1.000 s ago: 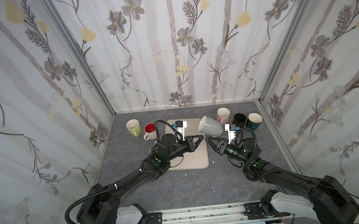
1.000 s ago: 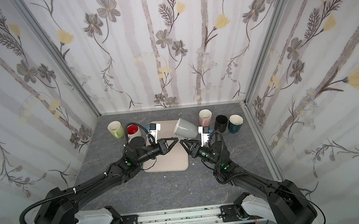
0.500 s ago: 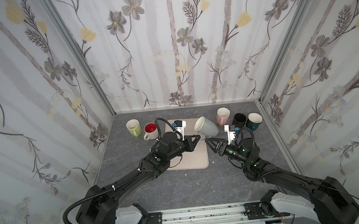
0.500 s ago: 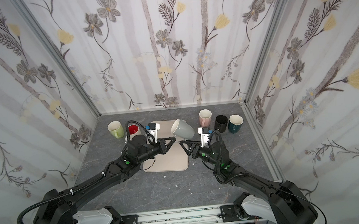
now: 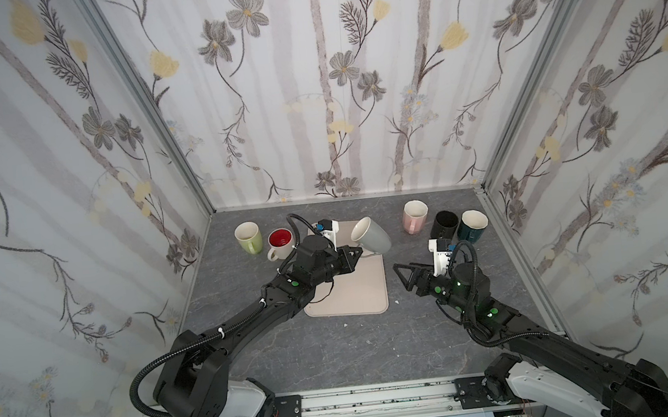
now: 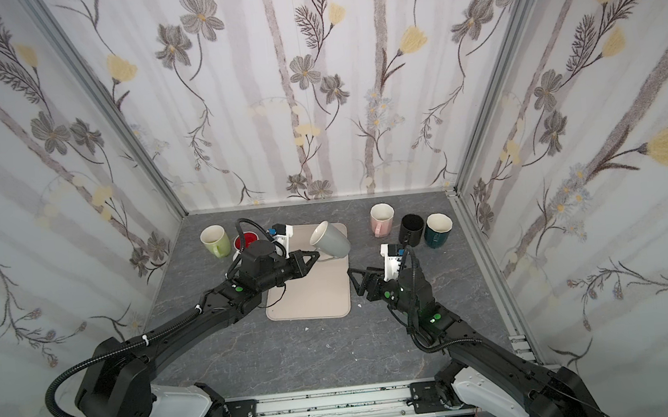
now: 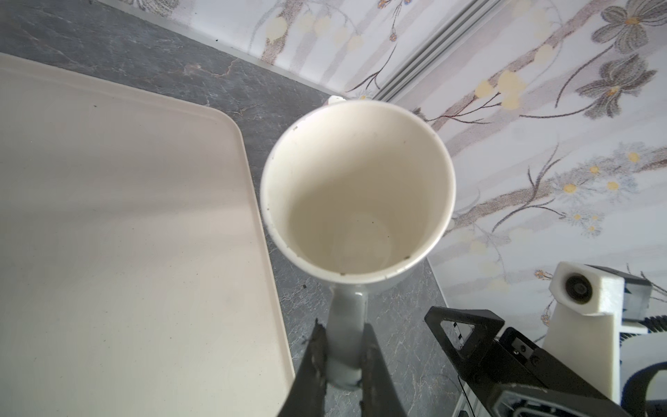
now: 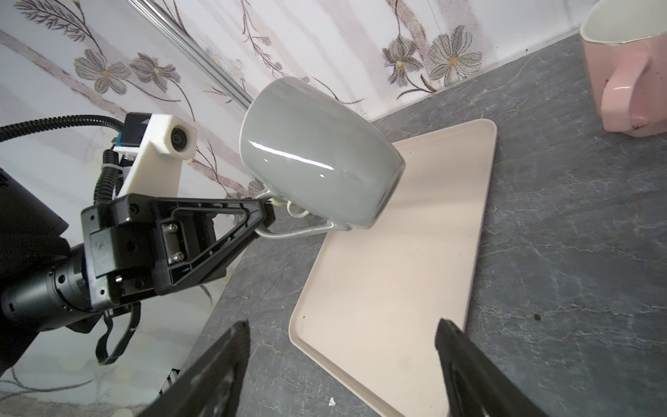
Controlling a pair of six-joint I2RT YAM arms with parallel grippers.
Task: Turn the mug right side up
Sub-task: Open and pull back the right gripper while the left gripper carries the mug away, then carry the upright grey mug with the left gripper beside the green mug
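- With left tool (image 5: pixel 356 253) clamped on the handle (image 7: pixel 347 325), roll wrist until rim faces up, then lower gently onto the tray (image 5: pixel 367 294).
- Hold right tool (image 5: pixel 400 271), spread wide and empty, clear of the swing.
- Grey mug (image 5: pixel 371 236): glossy, cream inside, tilted in mid-air over the tray's far edge.

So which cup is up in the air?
The grey mug: the left gripper holds it by the handle, tilted, off the table. The other five mugs stand upright on it.
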